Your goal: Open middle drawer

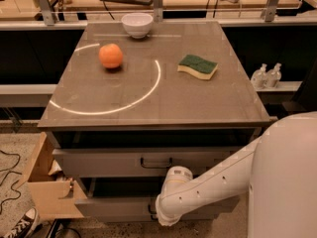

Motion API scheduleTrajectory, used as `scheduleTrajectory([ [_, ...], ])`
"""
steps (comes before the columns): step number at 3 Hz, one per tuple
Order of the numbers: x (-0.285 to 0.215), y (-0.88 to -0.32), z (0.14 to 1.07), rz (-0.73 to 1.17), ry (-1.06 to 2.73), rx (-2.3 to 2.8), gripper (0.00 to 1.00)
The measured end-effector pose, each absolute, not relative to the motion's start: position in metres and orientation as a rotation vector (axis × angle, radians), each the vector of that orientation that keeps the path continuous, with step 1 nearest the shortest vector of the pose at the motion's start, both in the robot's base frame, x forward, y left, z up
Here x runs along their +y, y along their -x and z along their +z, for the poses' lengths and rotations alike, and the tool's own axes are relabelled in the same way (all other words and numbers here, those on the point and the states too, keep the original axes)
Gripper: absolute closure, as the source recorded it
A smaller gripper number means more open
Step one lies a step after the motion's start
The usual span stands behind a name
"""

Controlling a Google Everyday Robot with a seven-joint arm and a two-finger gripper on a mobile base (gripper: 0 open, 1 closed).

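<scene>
1. You have the gripper (154,212) down low at the cabinet front, at the end of the white arm (208,185) that reaches in from the right. It sits against the centre of the middle drawer (111,207).
2. The arm's rounded wrist covers nearly all of the gripper from your view, so you cannot tell whether it is wide, narrow or holding anything.
3. Your middle drawer is the lower of the two grey drawer fronts you can see. Its front stands a little forward of the cabinet, with a dark gap showing above its top edge.
4. Only a sliver of that drawer's dark handle shows, just left of the wrist.
5. Above it you see the upper drawer (99,161), with its dark loop handle (156,162) at centre, clear of the arm.
6. On the tabletop (208,105) an orange (110,56) lies toward the back left, and a white bowl (137,24) stands at the back edge.
7. A green and yellow sponge (198,66) lies on the right side, well apart from the orange.
8. A bright curved line of light (148,90) runs across the tabletop in front of the orange.
9. To the left of the cabinet an open cardboard box (44,197) sits on the floor, with a sneaker (20,224) near it.
10. Two small bottles (265,76) stand on a ledge to the right.
</scene>
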State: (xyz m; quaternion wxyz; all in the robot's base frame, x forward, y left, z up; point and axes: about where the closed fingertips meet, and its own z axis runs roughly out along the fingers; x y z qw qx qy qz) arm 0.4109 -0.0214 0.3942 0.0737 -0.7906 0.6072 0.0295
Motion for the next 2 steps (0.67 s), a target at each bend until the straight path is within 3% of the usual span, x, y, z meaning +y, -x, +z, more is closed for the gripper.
scheduleTrajectory([
  [2,-0.0201,-0.4104,0.3942,0.089,2.374,1.823,1.00],
])
